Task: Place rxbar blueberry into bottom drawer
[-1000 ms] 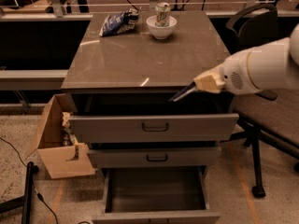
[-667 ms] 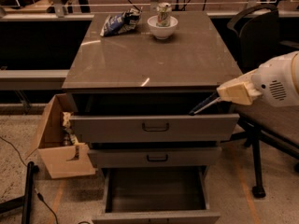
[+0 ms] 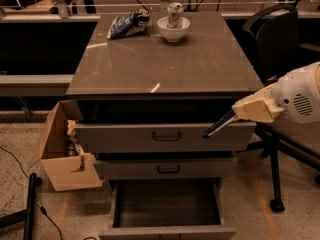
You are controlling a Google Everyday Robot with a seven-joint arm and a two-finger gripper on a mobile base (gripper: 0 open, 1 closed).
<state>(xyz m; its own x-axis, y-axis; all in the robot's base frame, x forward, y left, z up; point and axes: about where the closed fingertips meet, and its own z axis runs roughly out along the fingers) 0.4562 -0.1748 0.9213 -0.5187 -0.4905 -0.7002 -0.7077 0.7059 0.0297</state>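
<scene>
My gripper [image 3: 239, 113] comes in from the right, beside the cabinet's right front corner at the height of the top drawer. Its pale fingers [image 3: 255, 107] are shut on the rxbar blueberry [image 3: 217, 127], a thin dark blue bar that sticks out down and to the left in front of the top drawer's right end. The bottom drawer [image 3: 167, 230] is pulled out below, with a dark, bare interior. The bar is well above it and to its right.
The top drawer [image 3: 125, 135] stands slightly open, with the middle drawer [image 3: 130, 168] under it. On the cabinet top [image 3: 165, 59] lie a blue-and-white chip bag [image 3: 128, 24] and a white bowl [image 3: 173, 30] holding a can. A cardboard box [image 3: 62, 154] stands at the left, an office chair [image 3: 272, 39] at the right.
My arm has drawn back to the right and slightly down, carrying the bar from over the cabinet's front edge to in front of the top drawer's right end.
</scene>
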